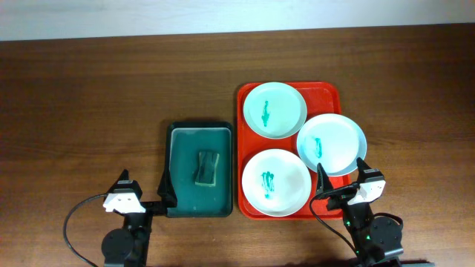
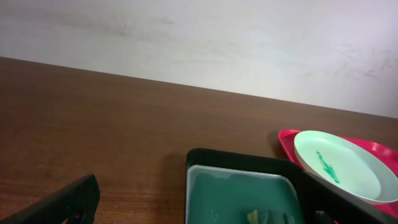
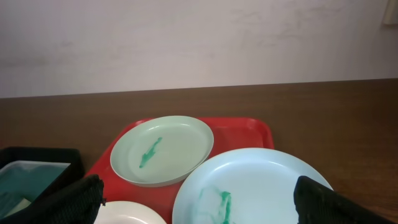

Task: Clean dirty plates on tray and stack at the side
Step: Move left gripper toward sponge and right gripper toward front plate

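Both hands are spread wide and empty. The left hand (image 1: 145, 184) is just beside the green basin (image 1: 185, 159) with its sponge (image 1: 207, 166). The right hand (image 1: 341, 174) is at the near right corner of the tray (image 1: 326, 87). The three dirty plates (image 1: 274, 110) (image 1: 331, 143) (image 1: 276, 182) lie on it, all teal-smeared. Cleaning looks unstarted; the next move calls for taking the sponge and steadying a plate.

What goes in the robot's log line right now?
left gripper: open | right gripper: open | dirty plates: three on tray, smeared | sponge: in basin
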`<action>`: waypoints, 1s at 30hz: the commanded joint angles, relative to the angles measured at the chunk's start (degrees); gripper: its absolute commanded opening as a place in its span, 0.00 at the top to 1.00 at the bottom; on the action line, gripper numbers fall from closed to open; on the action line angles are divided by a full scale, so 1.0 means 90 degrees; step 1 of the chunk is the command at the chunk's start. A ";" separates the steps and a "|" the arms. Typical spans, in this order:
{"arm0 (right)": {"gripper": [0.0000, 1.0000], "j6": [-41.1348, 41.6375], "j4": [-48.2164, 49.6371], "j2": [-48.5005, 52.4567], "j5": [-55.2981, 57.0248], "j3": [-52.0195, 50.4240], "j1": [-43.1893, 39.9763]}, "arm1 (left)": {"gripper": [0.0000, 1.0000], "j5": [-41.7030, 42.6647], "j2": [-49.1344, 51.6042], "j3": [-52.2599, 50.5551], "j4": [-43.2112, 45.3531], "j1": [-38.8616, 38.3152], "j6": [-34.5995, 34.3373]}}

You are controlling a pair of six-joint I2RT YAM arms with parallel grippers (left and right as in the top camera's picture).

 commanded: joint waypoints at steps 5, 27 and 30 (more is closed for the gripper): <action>0.02 0.0000 -0.0022 -0.0034 0.0075 -0.0053 -0.0041 | 0.01 0.0049 -0.0036 -0.0010 -0.0046 -0.0012 0.0102; 0.02 0.0041 0.0078 -0.0032 -0.1552 0.0639 -0.0039 | 0.01 0.1105 -0.0036 0.0075 0.0821 -0.0007 0.0100; 0.02 -0.0469 -0.1030 0.0211 -0.1552 0.1734 -0.0039 | 0.00 0.1120 0.0063 0.0510 0.0729 -0.0007 0.0102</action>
